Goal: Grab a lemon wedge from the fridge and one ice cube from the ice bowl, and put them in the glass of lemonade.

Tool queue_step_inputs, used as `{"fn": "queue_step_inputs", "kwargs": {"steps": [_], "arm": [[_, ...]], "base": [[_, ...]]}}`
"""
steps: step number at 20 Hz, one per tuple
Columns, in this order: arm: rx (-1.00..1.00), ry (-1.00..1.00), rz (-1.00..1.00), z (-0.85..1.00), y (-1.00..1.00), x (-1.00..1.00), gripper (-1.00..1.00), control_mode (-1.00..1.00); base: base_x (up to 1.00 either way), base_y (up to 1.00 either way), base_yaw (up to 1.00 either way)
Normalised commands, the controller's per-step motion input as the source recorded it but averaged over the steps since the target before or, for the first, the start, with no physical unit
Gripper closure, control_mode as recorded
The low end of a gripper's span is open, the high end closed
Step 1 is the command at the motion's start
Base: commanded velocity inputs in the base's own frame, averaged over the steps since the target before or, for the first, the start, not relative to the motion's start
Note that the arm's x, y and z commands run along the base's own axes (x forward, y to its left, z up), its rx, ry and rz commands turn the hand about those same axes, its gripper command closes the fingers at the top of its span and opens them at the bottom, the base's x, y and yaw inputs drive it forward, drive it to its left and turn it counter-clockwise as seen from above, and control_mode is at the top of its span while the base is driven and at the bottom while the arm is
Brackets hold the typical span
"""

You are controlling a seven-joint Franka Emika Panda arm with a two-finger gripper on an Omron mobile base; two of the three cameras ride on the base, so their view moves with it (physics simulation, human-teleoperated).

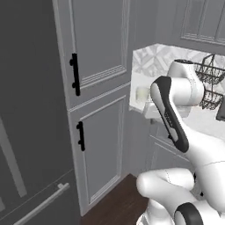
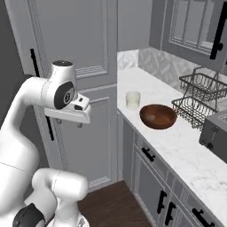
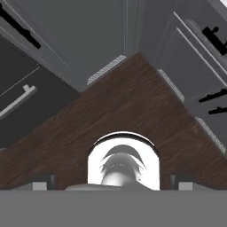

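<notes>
A: Where's the gripper (image 3: 113, 184) rn?
B: Pointed down at the dark wood floor (image 3: 133, 111), fingertips (image 3: 40, 186) far apart at the bottom corners of the hand view, so jaws wide, nothing between them.
A: Glass of lemonade (image 2: 133, 99)?
B: On the white marble counter (image 2: 177, 142), near its left end, just beside a brown bowl (image 2: 158, 116) (can't tell if they touch). Left base view shows the glass partly behind the arm.
A: Fridge (image 1: 26, 132)?
B: Far left, dark grey, doors closed, drawer handle (image 1: 44, 203) low down. Tall panelled cabinet (image 1: 96, 88) w/ black handles stands btw it and the counter.
A: Other stuff?
B: Wire rack (image 2: 197, 99) and toaster (image 2: 215, 131) further along.
</notes>
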Motion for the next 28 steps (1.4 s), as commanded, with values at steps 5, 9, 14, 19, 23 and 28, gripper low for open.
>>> {"fn": "queue_step_inputs", "kwargs": {"steps": [5, 9, 14, 19, 23, 28], "arm": [[0.0, 0.0, 0.0, 0.0, 0.0, 0.0, -1.0, 1.0], [0.0, 0.0, 0.0, 0.0, 0.0, 0.0, -1.0, 1.0], [0.0, 0.0, 0.0, 0.0, 0.0, 0.0, -1.0, 1.0], [0.0, 0.0, 0.0, 0.0, 0.0, 0.0, -1.0, 1.0], [0.0, 0.29, -0.33, -0.33, -0.27, 0.17, -1.0, -1.0], [0.0, 0.4, -0.34, -0.62, -0.23, 1.0, -1.0, -1.0]], "base": [[0.47, -0.44, -0.36], [0.78, -0.09, -0.31], [1.0, 0.01, -0.16], [0.9, 0.05, -0.15], [0.01, -0.06, -0.09], [0.0, 0.0, 0.0]]}}
